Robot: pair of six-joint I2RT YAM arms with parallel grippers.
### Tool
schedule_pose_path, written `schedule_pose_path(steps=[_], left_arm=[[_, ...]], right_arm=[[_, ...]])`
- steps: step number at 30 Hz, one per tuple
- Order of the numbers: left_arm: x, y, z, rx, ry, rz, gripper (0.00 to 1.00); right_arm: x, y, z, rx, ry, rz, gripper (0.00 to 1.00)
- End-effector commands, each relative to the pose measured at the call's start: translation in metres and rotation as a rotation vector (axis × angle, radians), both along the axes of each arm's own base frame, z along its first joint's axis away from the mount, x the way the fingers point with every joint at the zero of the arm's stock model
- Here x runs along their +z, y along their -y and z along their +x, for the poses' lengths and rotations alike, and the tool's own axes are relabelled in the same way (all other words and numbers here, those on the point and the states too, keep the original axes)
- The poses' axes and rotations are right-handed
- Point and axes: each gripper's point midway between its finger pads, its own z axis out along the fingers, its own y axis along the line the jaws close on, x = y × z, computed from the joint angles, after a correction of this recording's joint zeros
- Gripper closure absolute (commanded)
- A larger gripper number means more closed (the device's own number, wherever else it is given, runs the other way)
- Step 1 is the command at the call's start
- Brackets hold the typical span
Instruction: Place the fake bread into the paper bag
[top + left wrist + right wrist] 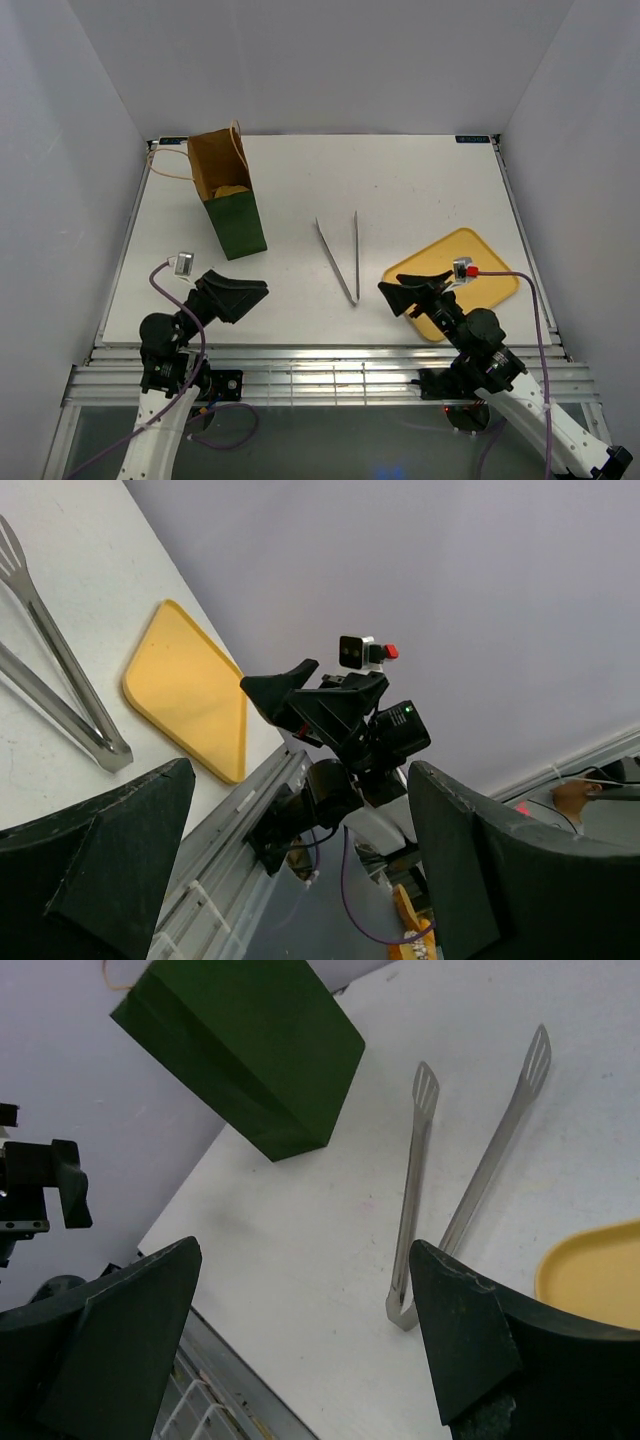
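Observation:
The paper bag [230,205] stands upright at the back left of the table, dark green outside, brown inside, its mouth open. A yellowish piece of fake bread [231,190] shows inside it. The bag's green side also shows in the right wrist view [250,1050]. My left gripper [255,291] is open and empty near the front left, pointing right. My right gripper [392,293] is open and empty near the front right, pointing left, over the edge of the yellow tray. No other bread shows on the table.
Long metal tongs [342,258] lie in the middle of the table; they also show in the right wrist view [450,1180] and the left wrist view [60,690]. A flat yellow tray [470,270] lies front right, with nothing on the part I see. Grey walls enclose the table.

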Motion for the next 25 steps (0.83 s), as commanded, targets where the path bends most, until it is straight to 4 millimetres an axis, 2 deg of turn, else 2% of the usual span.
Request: schedule_pose_path(steps=[1,2,4,7,8,10,12,13,14,15,16,21,24,25], left_arm=[[0.001,0.005,-0.022,-0.085,0.048,-0.021,0.02],[-0.002,0.006,-0.023,-0.097,0.043,-0.023,0.02],[-0.008,0.008,-0.027,-0.129,0.027,-0.010,0.02],[-0.018,0.010,-0.025,-0.145,-0.012,-0.013,0.02],[-0.026,0.010,-0.022,-0.144,-0.034,-0.013,0.02],[-0.029,0.012,-0.023,-0.161,-0.035,-0.027,0.02],[-0.045,0.013,-0.019,-0.178,-0.071,-0.050,0.02],[-0.042,0.013,-0.022,-0.193,-0.032,-0.069,0.02],[-0.058,0.014,-0.020,-0.214,-0.095,-0.103,0.02],[-0.052,0.013,-0.026,-0.230,-0.035,-0.130,0.02],[-0.058,0.014,-0.025,-0.242,-0.067,-0.149,0.02],[-0.053,0.014,-0.033,-0.266,-0.008,-0.140,0.02],[-0.048,0.014,-0.040,-0.288,0.028,-0.147,0.02],[-0.046,0.014,-0.043,-0.295,0.038,-0.151,0.02]], right_arm=[[-0.104,-0.005,-0.005,0.030,-0.196,-0.066,0.10],[-0.118,-0.004,-0.010,0.036,-0.255,-0.098,0.10],[-0.122,-0.002,-0.013,0.035,-0.298,-0.117,0.10],[-0.142,0.002,-0.019,0.027,-0.383,-0.154,0.10],[-0.142,0.001,-0.020,0.031,-0.387,-0.147,0.10],[-0.145,-0.003,-0.023,0.056,-0.400,-0.130,0.10],[-0.144,-0.005,-0.022,0.061,-0.395,-0.105,0.10],[-0.147,-0.006,-0.023,0.063,-0.406,-0.098,0.10],[-0.152,-0.005,-0.024,0.062,-0.426,-0.107,0.10],[-0.153,-0.006,-0.025,0.069,-0.430,-0.104,0.10],[-0.159,-0.007,-0.026,0.072,-0.444,-0.105,0.10],[-0.170,-0.010,-0.030,0.094,-0.469,-0.095,0.10],[-0.170,-0.016,-0.033,0.134,-0.458,-0.081,0.10],[-0.162,-0.019,-0.032,0.148,-0.427,-0.059,0.10]])
